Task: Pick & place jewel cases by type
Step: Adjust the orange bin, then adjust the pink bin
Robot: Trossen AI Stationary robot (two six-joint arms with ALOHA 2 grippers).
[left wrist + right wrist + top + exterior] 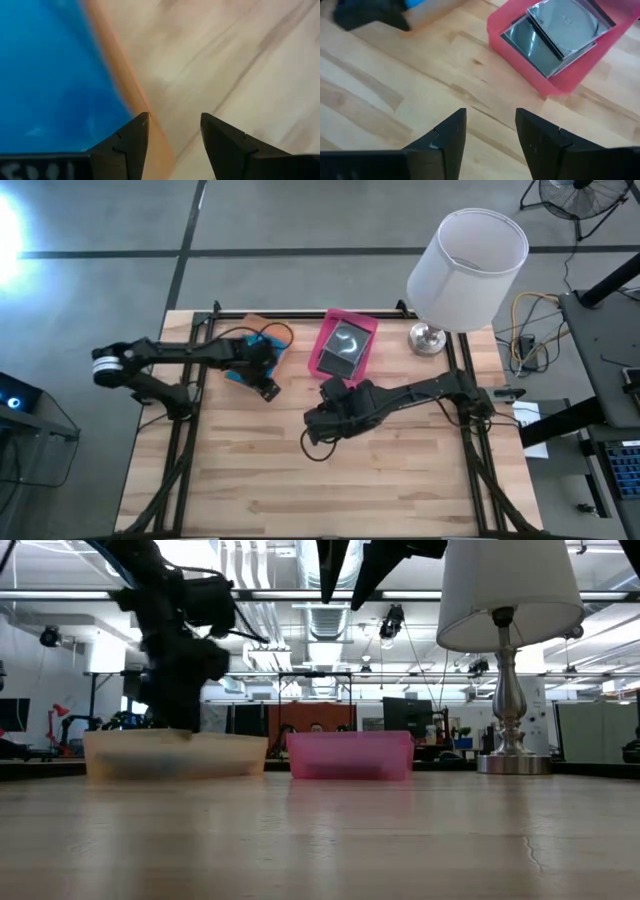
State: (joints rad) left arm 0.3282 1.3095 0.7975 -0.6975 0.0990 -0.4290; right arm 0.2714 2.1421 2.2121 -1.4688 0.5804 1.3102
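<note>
Several clear jewel cases showing discs (555, 35) lie stacked in the pink tray (520, 60), which stands at the table's far middle (322, 350). Blue jewel cases (50, 75) lie in the orange tray (252, 323) at the far left. My left gripper (175, 135) hangs open and empty over that tray's near right wall (120, 75), partly hiding the tray in the high view (267, 387). My right gripper (490, 135) is open and empty above bare table just near of the pink tray (335, 392). No jewel case lies loose on the table.
A lamp with a white shade (467, 268) and metal foot (427, 338) stands at the far right, next to the pink tray. The wooden table's near half (330, 490) holds nothing. Black frame rails (180, 470) run along both sides.
</note>
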